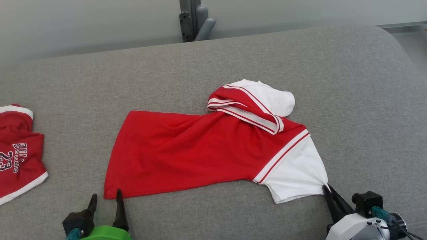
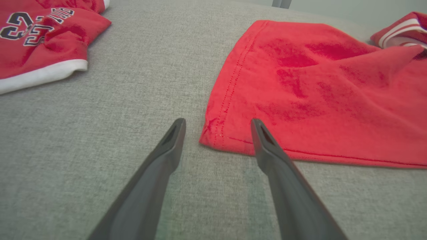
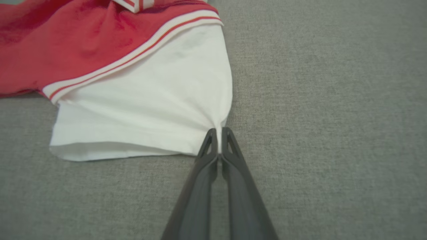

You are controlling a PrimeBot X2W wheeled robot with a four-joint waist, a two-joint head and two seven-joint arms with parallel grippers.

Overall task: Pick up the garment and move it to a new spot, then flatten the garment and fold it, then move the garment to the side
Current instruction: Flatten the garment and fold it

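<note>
The garment being handled is a red T-shirt [image 1: 200, 153] with white sleeves and red-white striped trim, lying spread on the grey fabric surface. My right gripper [image 1: 325, 188] is shut on the corner of its near white sleeve [image 3: 140, 93], which the closed jaws [image 3: 218, 133] pinch into a small gather. My left gripper [image 1: 106, 194] stands open at the shirt's lower left hem corner [image 2: 217, 133], and the corner lies between the fingertips [image 2: 217, 121]. The far sleeve and collar [image 1: 253, 103] are folded over onto the shirt's body.
A red jersey [image 1: 20, 156] with white trim and a "BULLS 23" print [image 2: 40, 43] lies at the far left. The grey cushion [image 1: 333, 66] curves down at its right edge. A grey metal bracket [image 1: 195, 20] stands against the wall behind.
</note>
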